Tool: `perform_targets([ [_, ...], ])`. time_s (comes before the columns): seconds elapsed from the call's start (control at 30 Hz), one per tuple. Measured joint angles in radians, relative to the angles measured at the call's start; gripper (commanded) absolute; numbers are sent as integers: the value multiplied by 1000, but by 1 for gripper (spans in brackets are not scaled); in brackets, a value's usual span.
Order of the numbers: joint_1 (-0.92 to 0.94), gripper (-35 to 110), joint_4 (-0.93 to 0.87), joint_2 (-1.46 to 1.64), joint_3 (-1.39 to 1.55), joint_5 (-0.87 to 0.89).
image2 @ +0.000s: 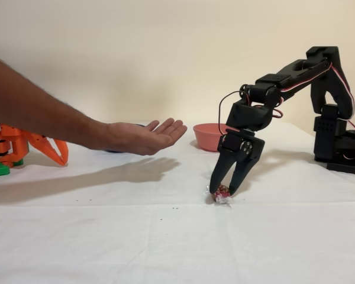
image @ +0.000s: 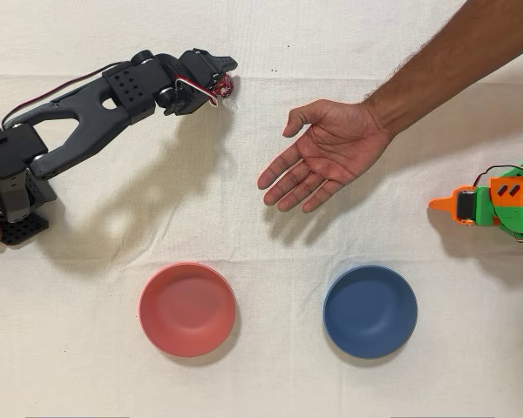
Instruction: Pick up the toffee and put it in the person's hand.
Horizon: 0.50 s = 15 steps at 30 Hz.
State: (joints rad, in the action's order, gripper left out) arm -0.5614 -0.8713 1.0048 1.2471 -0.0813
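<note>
One toffee (image2: 223,192) sits on the surface, between the part-open tips of the black arm's hand (image2: 223,190). One open palm (image: 324,155) waits nearby; two bowls, red (image: 187,309) and blue (image: 370,311), seen whole from overhead.

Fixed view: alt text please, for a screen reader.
The black arm's gripper is part open around the toffee at the tablecloth. At left, a person's hand waits palm up above the table, apart from it.
</note>
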Motion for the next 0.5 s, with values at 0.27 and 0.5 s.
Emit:
perform_targets([
  [0.27,23,27,0,-38,-38,-12],
  [0.5,63,25,0,-40,-40,-31],
])
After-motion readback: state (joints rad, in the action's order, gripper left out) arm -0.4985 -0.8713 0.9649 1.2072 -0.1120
